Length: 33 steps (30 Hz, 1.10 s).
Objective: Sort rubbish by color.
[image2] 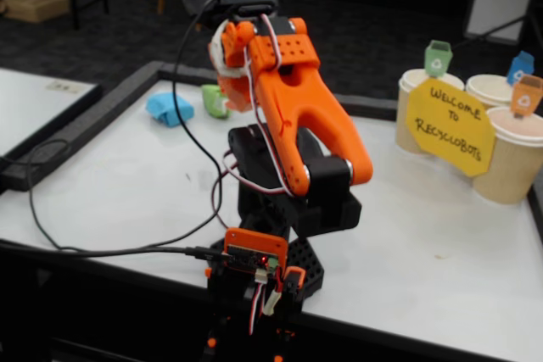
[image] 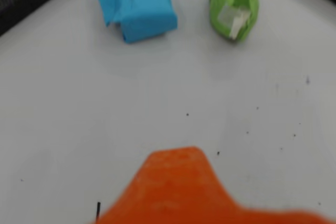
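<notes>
2 paper wads sit at the far side of the white worktop (image: 79, 129) in the wrist view. On the left lies the light blue wad (image: 137, 4), a folded, boxy lump. Just to its right, with a clear strip of worktop between them, is the lime green wad (image: 233, 3), a patch of white showing in its crumpled face. Neither is touched by anything. At the bottom edge of that view, a blurred orange part of the pincer (image: 184, 192) pokes in, well short of both wads; whether it stands wide or narrow cannot be told from here.

Over to the fixed view: the blue wad (image2: 170, 108) and green wad (image2: 215, 100) lie near the far left edge of the worktop (image2: 407, 235), partly behind the orange arm (image2: 301, 116), which is folded up over its black base. Far right, 3 tan paper cups (image2: 509, 158) carry small coloured flags, and a yellow sign (image2: 448, 123) leans against them.
</notes>
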### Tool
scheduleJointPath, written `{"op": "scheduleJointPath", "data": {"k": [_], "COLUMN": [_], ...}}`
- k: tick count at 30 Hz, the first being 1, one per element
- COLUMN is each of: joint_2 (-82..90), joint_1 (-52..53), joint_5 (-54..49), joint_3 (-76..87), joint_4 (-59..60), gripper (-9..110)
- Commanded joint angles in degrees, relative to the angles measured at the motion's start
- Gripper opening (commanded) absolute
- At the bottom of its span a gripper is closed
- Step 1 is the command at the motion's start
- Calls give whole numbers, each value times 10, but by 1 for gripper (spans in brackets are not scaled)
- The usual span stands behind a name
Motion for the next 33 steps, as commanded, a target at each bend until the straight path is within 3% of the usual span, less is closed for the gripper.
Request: {"op": "scheduleJointPath", "data": {"k": [1, 33], "joint_2": [-44, -454], "joint_1": [-10, -10], "joint_5": [-4, 3], "joint_3": [-104, -420], "joint_4": [-21, -57], "gripper": [0, 0]}}
